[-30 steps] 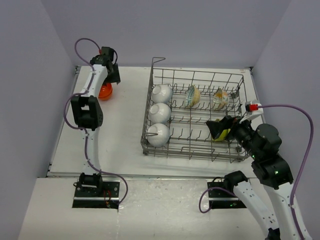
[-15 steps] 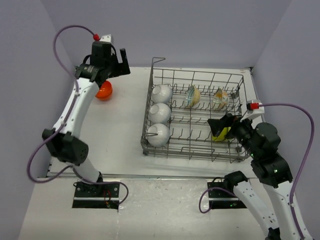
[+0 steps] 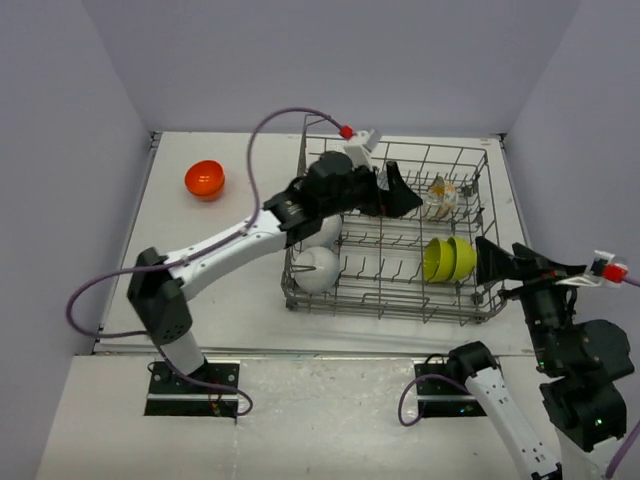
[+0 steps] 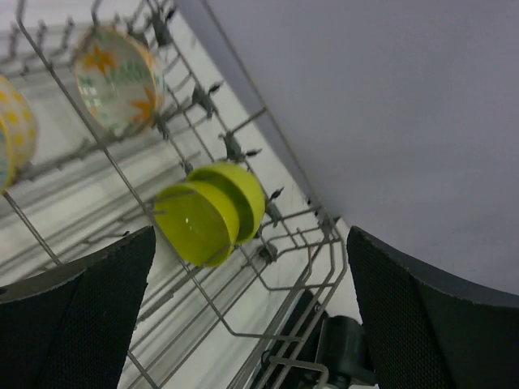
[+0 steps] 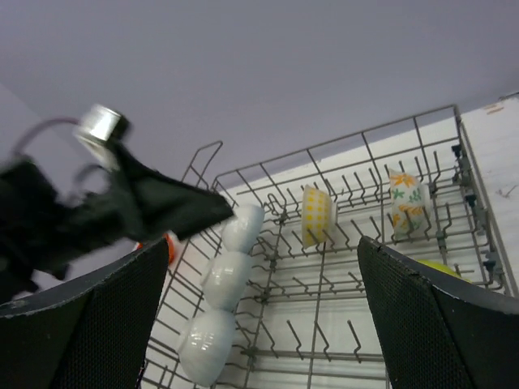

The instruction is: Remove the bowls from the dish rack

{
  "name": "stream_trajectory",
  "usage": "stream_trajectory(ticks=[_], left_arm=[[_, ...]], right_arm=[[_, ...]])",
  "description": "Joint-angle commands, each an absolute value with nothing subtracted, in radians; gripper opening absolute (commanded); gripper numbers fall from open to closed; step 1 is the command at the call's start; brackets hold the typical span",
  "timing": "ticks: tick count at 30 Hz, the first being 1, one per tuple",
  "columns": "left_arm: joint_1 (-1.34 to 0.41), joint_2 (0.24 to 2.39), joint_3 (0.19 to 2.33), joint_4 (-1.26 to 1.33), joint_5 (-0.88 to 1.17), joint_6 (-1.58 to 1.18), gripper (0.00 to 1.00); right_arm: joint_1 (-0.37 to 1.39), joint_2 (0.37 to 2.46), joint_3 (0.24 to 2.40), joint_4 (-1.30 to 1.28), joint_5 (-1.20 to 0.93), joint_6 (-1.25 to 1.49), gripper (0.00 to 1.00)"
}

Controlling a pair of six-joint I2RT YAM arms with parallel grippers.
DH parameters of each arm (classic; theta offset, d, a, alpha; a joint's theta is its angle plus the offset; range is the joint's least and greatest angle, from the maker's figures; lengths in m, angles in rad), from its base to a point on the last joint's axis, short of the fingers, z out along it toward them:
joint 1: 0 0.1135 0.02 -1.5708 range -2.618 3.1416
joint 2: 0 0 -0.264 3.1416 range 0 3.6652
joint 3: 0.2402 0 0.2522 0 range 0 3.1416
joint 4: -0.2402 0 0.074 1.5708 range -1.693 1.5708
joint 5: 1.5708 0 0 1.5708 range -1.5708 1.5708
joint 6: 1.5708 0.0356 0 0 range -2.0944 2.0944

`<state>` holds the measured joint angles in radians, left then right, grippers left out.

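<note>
Hovering above the dish rack (image 3: 400,311), my left gripper (image 3: 403,192) has its fingers spread wide with nothing between them. I see my right gripper (image 3: 487,262) at the rack's three o'clock edge, equally wide and empty. Lime-green bowls (image 3: 448,258) stand at four o'clock inside, white bowls (image 5: 223,279) at nine. An orange bowl (image 3: 204,178) rests on the table (image 3: 240,290) at ten o'clock.

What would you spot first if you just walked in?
The left pincer, wide open, hangs over the far side of the dish rack. Two lime-green bowls stand on edge at the rack's right end, and one orange bowl sits alone, far off to the left.
</note>
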<state>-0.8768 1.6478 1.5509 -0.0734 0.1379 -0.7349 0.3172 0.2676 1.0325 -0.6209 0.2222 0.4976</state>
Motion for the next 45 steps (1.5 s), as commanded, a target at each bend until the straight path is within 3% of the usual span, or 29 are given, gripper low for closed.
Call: stream_trajectory(ticks=[1, 7, 19, 27, 31, 39, 43, 45], left_arm=[[-0.939, 1.793, 1.571, 0.041, 0.239, -0.844, 1.0], [-0.974, 1.985, 1.641, 0.098, 0.305, -0.931, 0.97], [-0.979, 2.172, 1.739, 0.167, 0.365, -1.002, 0.63], [-0.982, 2.226, 1.756, 0.19, 0.363, -1.025, 0.58], [-0.986, 2.256, 1.77, 0.236, 0.405, -1.046, 0.4], [-0.991, 2.29, 1.769, 0.281, 0.434, -1.066, 0.3], [-0.991, 2.292, 1.749, 0.301, 0.443, -1.075, 0.12], [-0.989, 2.284, 1.734, 0.311, 0.443, -1.077, 0.08]], right_arm=[[0.321, 0.294, 1.117, -0.685, 0.322, 0.47, 0.99], [0.321, 0.285, 1.134, -0.732, 0.311, 0.423, 0.99], [0.321, 0.296, 1.129, -0.732, 0.218, 0.394, 0.99], [0.321, 0.291, 1.121, -0.726, 0.187, 0.391, 0.99], [0.321, 0.291, 1.121, -0.718, 0.181, 0.39, 0.99], [0.321, 0.299, 1.115, -0.713, 0.156, 0.384, 0.99], [0.321, 0.298, 1.115, -0.715, 0.153, 0.382, 0.99], [0.321, 0.298, 1.114, -0.715, 0.152, 0.38, 0.99]])
